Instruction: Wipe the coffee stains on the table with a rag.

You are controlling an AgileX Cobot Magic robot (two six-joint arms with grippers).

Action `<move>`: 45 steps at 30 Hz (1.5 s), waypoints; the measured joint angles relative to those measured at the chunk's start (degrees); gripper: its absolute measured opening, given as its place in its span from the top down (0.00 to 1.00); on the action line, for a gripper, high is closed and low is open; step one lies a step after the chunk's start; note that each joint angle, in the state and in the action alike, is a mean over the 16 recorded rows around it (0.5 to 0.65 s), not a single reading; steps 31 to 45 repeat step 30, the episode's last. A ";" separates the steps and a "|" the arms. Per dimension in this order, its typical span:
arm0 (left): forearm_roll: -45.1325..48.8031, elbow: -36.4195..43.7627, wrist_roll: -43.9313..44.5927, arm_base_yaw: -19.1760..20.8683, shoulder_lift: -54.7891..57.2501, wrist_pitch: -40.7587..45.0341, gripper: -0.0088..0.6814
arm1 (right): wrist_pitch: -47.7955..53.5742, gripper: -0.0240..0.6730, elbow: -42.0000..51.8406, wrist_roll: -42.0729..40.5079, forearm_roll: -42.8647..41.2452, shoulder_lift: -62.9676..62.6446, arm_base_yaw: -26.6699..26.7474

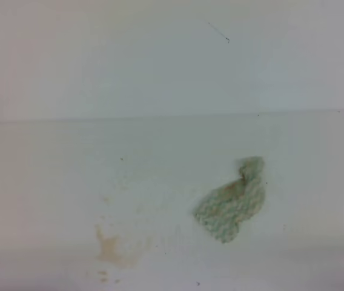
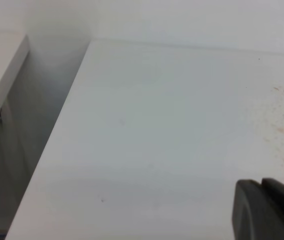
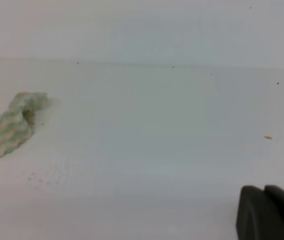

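The rag, pale green and cream, lies crumpled on the white table right of centre, with nothing holding it. Tan coffee stains smear the table near its front left, with faint specks around them. Neither gripper shows in the exterior high view. In the left wrist view my left gripper hangs over bare table, its dark fingers pressed together and empty, with brown specks to its right. In the right wrist view my right gripper is shut and empty, and the rag lies far to its left.
A plain white wall rises behind the table. In the left wrist view the table's left edge drops into a shadowed gap, and another white surface stands beyond it. Faint specks dot the table near the rag.
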 joint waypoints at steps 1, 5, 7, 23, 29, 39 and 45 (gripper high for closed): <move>0.00 -0.13 0.00 0.00 0.10 0.05 0.99 | 0.01 0.96 0.00 0.00 0.00 0.00 0.00; 0.00 -0.13 0.00 0.00 0.10 0.05 0.99 | -0.06 0.96 0.00 0.01 0.00 0.00 0.00; 0.00 -0.13 0.00 0.00 0.10 0.05 0.99 | 0.01 0.96 0.11 0.00 -0.01 0.00 0.00; 0.00 -0.13 0.00 0.00 0.10 0.05 0.99 | 0.25 0.97 0.11 0.00 -0.01 0.00 0.00; 0.00 -0.13 0.00 0.00 0.10 0.05 0.99 | 0.27 0.97 0.11 0.00 -0.01 0.00 0.00; 0.00 -0.13 0.00 0.00 0.10 0.05 0.99 | 0.26 0.97 0.11 0.00 -0.01 0.00 0.00; 0.00 -0.13 0.00 0.00 0.10 0.05 0.99 | 0.26 0.97 0.11 0.00 -0.01 0.00 0.00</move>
